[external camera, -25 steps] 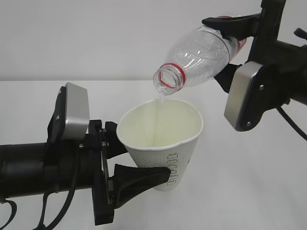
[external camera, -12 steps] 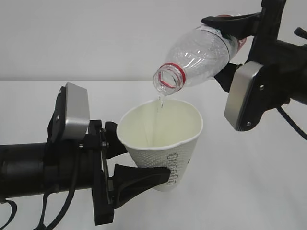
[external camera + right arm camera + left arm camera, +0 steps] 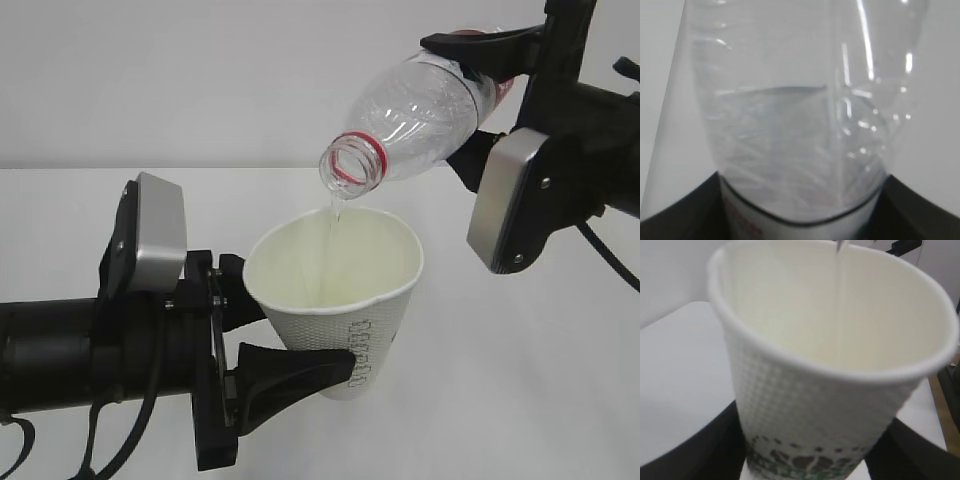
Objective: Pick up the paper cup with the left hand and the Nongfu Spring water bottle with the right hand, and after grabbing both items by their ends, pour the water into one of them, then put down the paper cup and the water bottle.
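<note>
My left gripper is shut on the lower part of the white paper cup, held upright above the table. The wrist view shows the cup filling the frame, black fingers on both sides of its base. My right gripper is shut on the Nongfu Spring water bottle, which is tilted with its red-ringed mouth down-left over the cup. A thin stream of water falls into the cup and runs down its inside. Water lies in the bottle above the label.
The white table lies below both arms, with a plain white wall behind. Each gripper body carries a grey-silver plate.
</note>
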Tool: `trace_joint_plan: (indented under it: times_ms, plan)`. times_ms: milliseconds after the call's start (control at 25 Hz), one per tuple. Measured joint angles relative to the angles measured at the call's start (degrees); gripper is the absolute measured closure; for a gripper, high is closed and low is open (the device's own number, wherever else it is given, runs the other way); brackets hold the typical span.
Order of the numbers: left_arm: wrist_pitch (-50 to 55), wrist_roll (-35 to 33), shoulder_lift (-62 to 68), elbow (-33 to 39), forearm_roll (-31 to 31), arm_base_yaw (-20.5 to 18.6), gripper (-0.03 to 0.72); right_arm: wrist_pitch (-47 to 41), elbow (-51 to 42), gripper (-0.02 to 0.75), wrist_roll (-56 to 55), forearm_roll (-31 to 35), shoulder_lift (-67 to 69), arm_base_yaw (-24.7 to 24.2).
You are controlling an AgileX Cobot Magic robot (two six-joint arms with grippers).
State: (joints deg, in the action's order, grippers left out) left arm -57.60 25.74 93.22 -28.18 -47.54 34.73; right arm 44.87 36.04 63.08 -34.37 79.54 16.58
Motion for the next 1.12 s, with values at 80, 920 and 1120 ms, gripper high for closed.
trace_joint_plan:
  times_ms: [80, 920, 1120]
  plan:
    - [0.00, 0.00, 0.00, 0.00, -0.10, 0.00, 0.200, 0.03, 0.00, 0.253, 0.14, 0.00, 0.00, 0.00]
    - [0.00, 0.00, 0.00, 0.00, -2.24, 0.00, 0.200, 0.45, 0.00, 0.253, 0.62, 0.00, 0.00, 0.00]
    - [0.00, 0.00, 0.00, 0.00, -2.24, 0.00, 0.200, 0.45, 0.00, 0.253, 0.62, 0.00, 0.00, 0.00]
